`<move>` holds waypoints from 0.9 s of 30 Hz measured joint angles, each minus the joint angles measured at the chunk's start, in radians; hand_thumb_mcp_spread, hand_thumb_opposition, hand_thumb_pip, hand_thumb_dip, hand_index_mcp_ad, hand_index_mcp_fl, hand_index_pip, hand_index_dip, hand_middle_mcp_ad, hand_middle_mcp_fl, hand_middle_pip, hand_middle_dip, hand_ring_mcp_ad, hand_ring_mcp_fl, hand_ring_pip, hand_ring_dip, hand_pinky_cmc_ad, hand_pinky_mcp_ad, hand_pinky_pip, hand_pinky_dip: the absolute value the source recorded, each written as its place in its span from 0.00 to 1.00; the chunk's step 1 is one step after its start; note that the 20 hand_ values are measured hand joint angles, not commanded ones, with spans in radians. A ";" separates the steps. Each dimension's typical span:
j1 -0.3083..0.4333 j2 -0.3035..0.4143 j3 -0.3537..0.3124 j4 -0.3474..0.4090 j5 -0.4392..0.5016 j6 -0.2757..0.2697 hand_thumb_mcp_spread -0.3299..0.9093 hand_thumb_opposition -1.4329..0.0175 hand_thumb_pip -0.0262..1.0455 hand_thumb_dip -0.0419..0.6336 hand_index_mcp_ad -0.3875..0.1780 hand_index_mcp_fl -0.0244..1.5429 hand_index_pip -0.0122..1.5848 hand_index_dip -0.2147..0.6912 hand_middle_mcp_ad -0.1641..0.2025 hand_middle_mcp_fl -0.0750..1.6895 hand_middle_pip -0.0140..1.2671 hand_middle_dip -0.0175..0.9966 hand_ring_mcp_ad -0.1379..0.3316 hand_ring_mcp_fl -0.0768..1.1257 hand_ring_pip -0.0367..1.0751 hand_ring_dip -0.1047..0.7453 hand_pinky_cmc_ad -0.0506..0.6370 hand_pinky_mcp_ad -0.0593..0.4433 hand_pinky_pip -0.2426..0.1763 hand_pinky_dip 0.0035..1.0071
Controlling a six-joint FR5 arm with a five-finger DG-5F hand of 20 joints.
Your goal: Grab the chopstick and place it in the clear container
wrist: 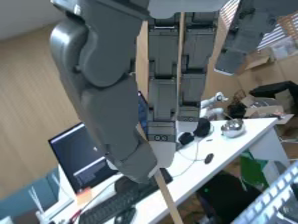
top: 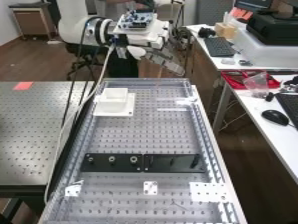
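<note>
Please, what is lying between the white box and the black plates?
In the high view, a flat base sticks out from under the white box; from there to the black plates the perforated surface is bare.

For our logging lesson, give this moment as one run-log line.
hand: pinching chopstick; location: at far end of bench; white block: on bench; placement: not yet done

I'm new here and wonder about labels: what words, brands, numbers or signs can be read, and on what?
None can be read.
Monitor: its lines are too small to read.
Keyboard on the white desk: any key markings are too small.
Blue circuit board: any markings are too small.
</note>
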 joint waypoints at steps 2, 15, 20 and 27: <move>0.034 -0.005 0.002 -0.022 0.036 0.004 0.84 0.23 0.49 0.51 0.40 0.73 0.48 0.40 0.65 0.73 0.38 0.61 0.41 0.71 0.12 0.68 0.52 0.57 0.63 0.18; 0.168 -0.152 0.164 -0.280 0.135 0.097 0.82 0.22 0.50 0.51 0.40 0.74 0.48 0.41 0.65 0.73 0.38 0.61 0.41 0.73 0.12 0.67 0.53 0.57 0.63 0.18; 0.176 -0.209 0.248 -0.371 0.144 0.126 0.82 0.22 0.51 0.51 0.40 0.74 0.48 0.41 0.65 0.73 0.38 0.61 0.37 0.74 0.12 0.67 0.53 0.57 0.63 0.18; 0.168 -0.301 0.396 -0.527 0.147 0.146 0.82 0.22 0.51 0.51 0.41 0.74 0.48 0.41 0.65 0.73 0.38 0.60 0.37 0.74 0.12 0.67 0.53 0.57 0.63 0.17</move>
